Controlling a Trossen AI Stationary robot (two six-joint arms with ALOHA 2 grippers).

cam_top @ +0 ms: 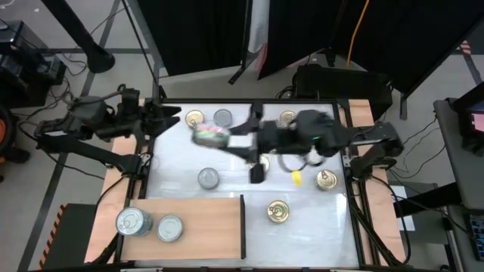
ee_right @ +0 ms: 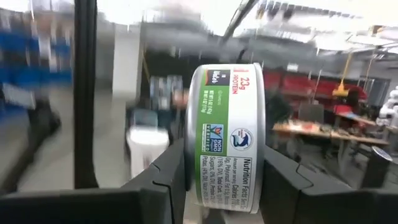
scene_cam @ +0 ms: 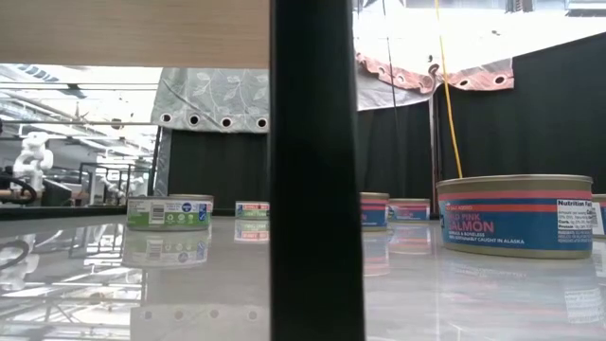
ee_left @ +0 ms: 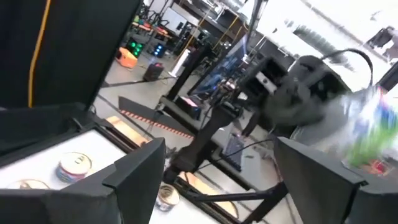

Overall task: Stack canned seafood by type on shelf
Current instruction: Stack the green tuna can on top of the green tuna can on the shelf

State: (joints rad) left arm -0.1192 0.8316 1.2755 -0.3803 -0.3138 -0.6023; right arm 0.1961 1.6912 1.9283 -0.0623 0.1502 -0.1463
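My right hand clamped on green-label tin, carried on edge above surface, well apart from shelf. Left hand fingers apart, idle, no nearer shelf.

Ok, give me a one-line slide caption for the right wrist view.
Right gripper holds a green-labelled seafood tin on edge between its fingers, lifted off the table.

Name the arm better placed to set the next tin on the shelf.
Right. Its hand is already shut on a green-label tin above the table; the left hand is open and empty at the far left edge, off the shelf.
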